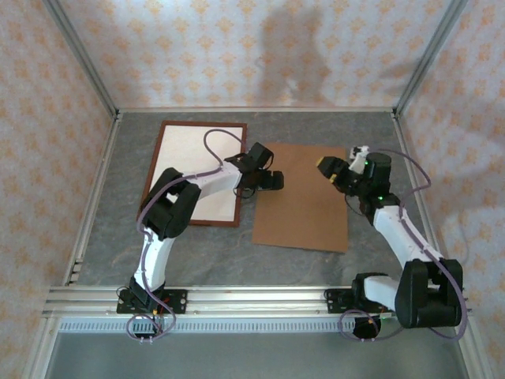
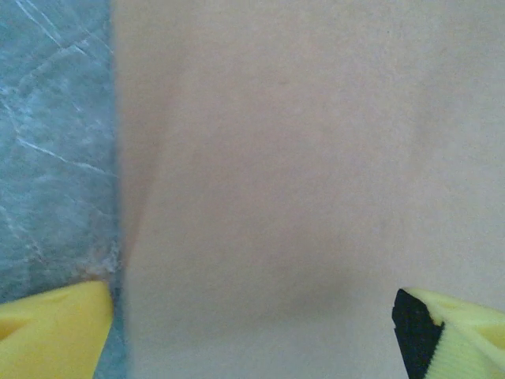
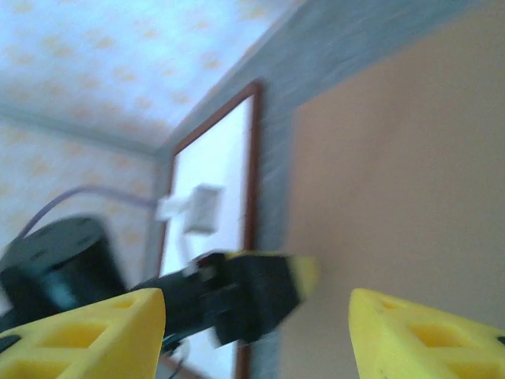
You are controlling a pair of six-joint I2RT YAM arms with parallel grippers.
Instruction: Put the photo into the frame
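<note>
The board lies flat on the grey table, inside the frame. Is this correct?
Not quite. The board does lie flat on the table, but it is beside the frame, to its right, not inside it. The top view shows this, and the right wrist view shows a strip of table between them.

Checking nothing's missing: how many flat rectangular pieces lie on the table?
2: the frame, back left with a whitish inside, and the brown board beside it on its right. Others may lie hidden beneath them.
</note>
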